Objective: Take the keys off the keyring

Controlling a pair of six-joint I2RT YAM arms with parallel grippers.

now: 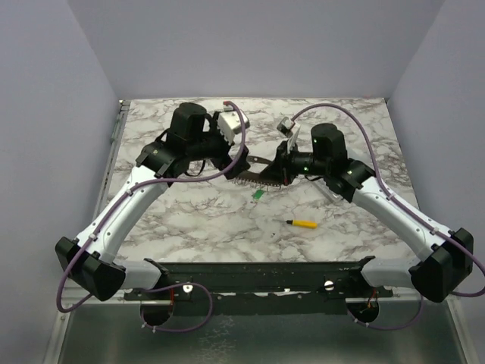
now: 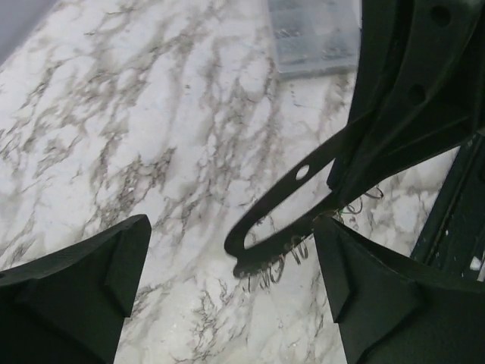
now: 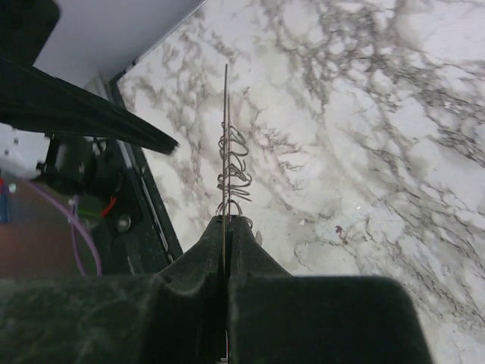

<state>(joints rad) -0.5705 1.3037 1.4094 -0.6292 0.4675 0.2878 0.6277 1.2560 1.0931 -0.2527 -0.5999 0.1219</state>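
The keyring is a dark flat oblong loop (image 1: 250, 174) with several thin wire rings (image 2: 288, 258) hanging under it. My right gripper (image 1: 269, 173) is shut on one end of it and holds it above the table. In the right wrist view the loop (image 3: 226, 136) shows edge-on, rising from the shut gripper (image 3: 226, 221), with the wire rings (image 3: 235, 163) beside it. My left gripper (image 1: 231, 167) is open. In its wrist view the loop's free end (image 2: 261, 220) lies between the spread fingers of the left gripper (image 2: 233, 221), nearer the right fingertip (image 2: 333, 243). A tiny green-headed key (image 1: 258, 195) lies loose on the table below.
A yellow-handled screwdriver (image 1: 303, 224) lies on the marble table (image 1: 189, 220) toward the near right. A clear plastic box (image 2: 314, 34) sits on the table beyond the loop in the left wrist view. Grey walls stand behind and at both sides.
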